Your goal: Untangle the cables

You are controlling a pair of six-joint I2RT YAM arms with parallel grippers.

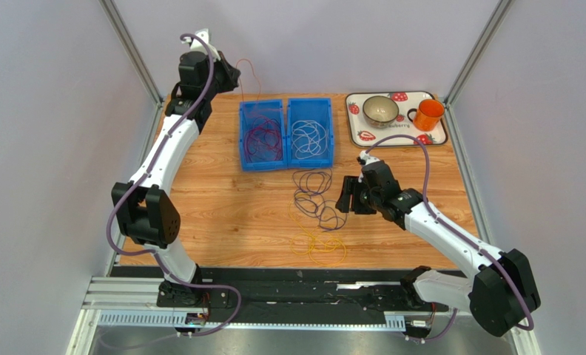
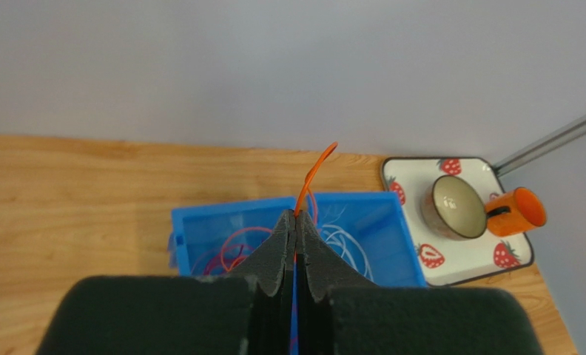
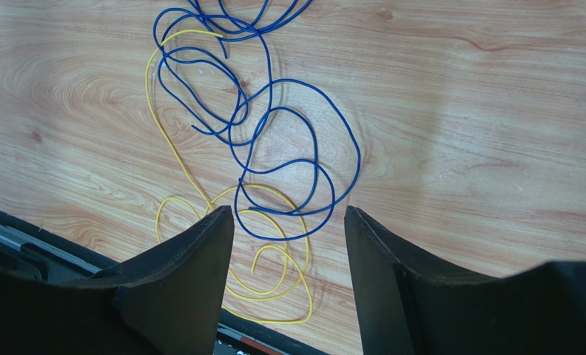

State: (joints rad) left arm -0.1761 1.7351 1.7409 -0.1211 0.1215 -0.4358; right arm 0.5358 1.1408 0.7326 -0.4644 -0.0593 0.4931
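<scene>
Here, the left fingers (image 2: 287, 235) pinch the red cable (image 2: 314, 174) shut, its strand hanging steeply into the left bin (image 1: 242, 137); the right fingers (image 3: 200, 251) gape above the blue cable (image 3: 271, 74) and yellow cable (image 3: 152, 96), sprawled near-to-far on the counter (image 1: 222, 207).

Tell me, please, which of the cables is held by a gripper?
The red cable, pinched in the shut left gripper; the others lie loose, with nothing gripping them.
</scene>
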